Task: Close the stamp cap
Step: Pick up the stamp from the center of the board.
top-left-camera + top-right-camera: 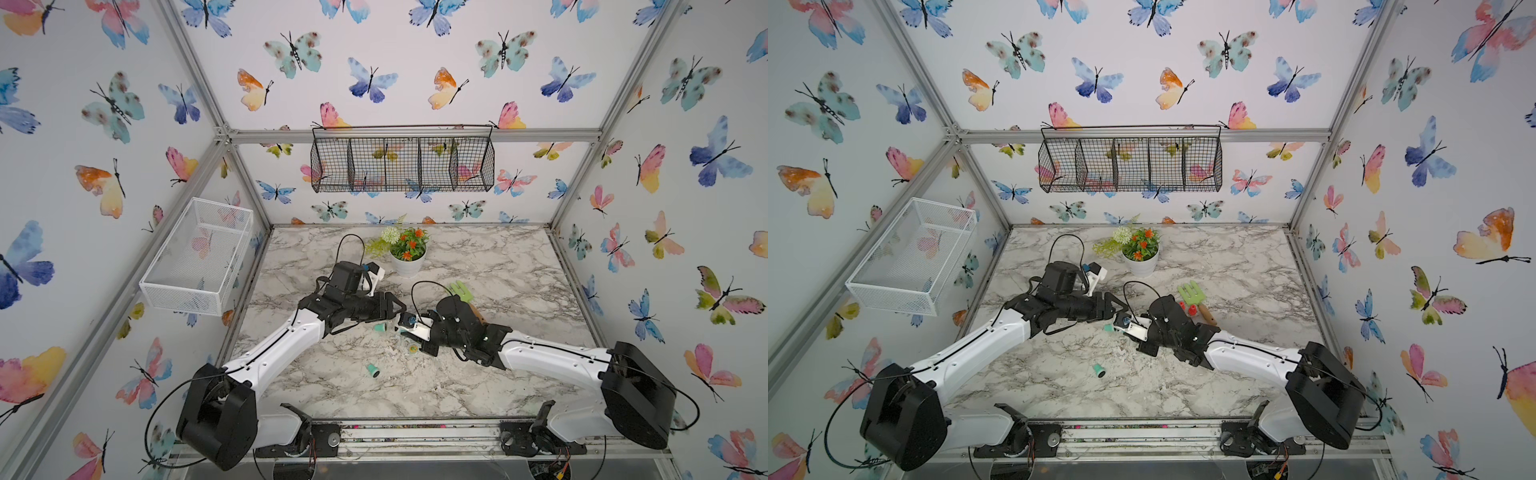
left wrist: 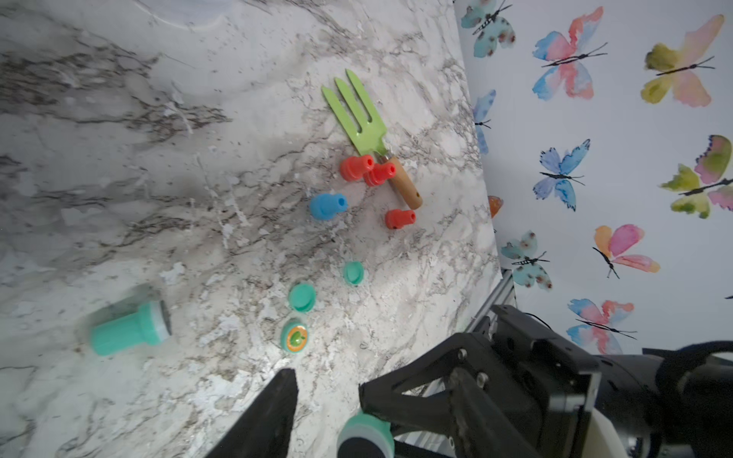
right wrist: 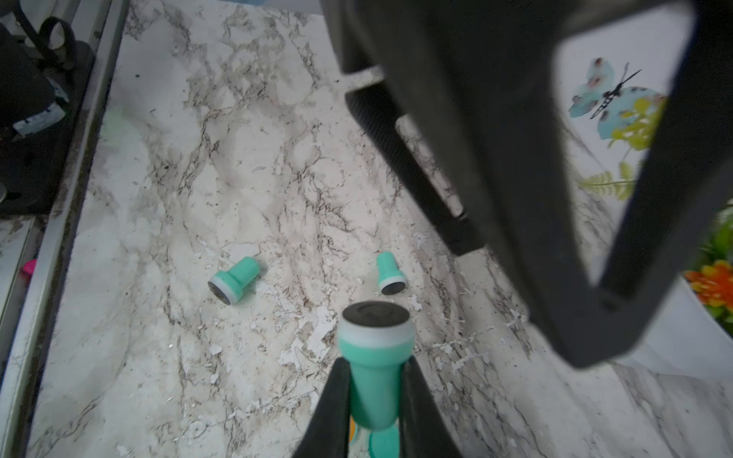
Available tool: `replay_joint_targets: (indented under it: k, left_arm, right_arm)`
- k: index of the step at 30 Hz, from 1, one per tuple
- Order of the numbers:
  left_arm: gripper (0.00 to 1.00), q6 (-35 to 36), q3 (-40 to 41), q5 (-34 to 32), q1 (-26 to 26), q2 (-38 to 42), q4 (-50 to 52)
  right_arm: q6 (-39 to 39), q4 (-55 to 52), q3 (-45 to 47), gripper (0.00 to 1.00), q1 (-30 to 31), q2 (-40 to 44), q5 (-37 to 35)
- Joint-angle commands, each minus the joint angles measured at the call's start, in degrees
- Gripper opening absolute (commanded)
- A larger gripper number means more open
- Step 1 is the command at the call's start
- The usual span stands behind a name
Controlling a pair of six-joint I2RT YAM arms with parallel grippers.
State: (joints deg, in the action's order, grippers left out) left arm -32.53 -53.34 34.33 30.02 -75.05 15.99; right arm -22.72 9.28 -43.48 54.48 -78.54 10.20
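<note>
The right hand (image 3: 376,366) is clamping tight on the stem of a teal stamp (image 3: 375,337). The stamp's black pad face is pointing away from the wrist and is wearing no cap. The left hand (image 1: 397,311) is hovering just beside it, its jaws standing apart with nothing between them.

Three loose caps are lying close together on the marble worktop (image 1: 498,270) near the right hand: a plain teal cap (image 2: 302,297), a second teal cap (image 2: 353,273) and a labelled cap (image 2: 295,337) showing an orange and green picture.

Two more uncapped stamps are lying on their sides, a near stamp (image 3: 390,273) and a far stamp (image 3: 234,279). Farther out, a green garden fork (image 2: 359,115) is resting among red pieces (image 2: 357,167) and a blue piece (image 2: 327,206).
</note>
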Motion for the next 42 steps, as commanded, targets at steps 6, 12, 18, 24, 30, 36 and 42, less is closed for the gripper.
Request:
replay_joint_targets:
  k: [6, 12, 18, 24, 30, 36, 42]
  left_arm:
    - [0.6, -1.6, -3.1, 6.6, 1.1, 1.8, 0.0]
    - [0.5, -1.3, -3.7, 8.7, 1.1, 3.1, 0.8]
    - [0.46, -1.0, -4.3, 10.6, 1.1, 3.4, 1.6]
    - [0.42, -0.3, -4.4, 11.5, 1.1, 3.3, 2.3]
    - [0.36, 0.3, -5.2, 11.9, 1.1, 2.8, 2.9]
    - [0.3, 0.4, -5.8, 12.1, 1.1, 2.7, 3.3]
    - [0.27, 0.1, -7.2, 13.0, 1.1, 3.3, 3.5]
  right_arm:
    - [3.6, 2.9, 0.9, 0.03, 0.5, 7.3, -5.5]
    - [2.7, 1.2, -0.8, 0.02, 0.5, 8.3, -6.0]
    - [1.9, -0.3, -2.4, 0.02, 0.5, 7.5, -7.4]
    - [1.3, -1.7, -3.6, 0.02, 0.5, 6.8, -7.6]
    - [0.1, -3.0, -4.0, 0.02, 0.5, 6.2, -6.4]
    - [-0.3, -3.2, -4.1, 0.02, 0.5, 6.7, -6.9]
    - [0.5, -2.2, -3.9, 0.14, 0.5, 8.1, -5.4]
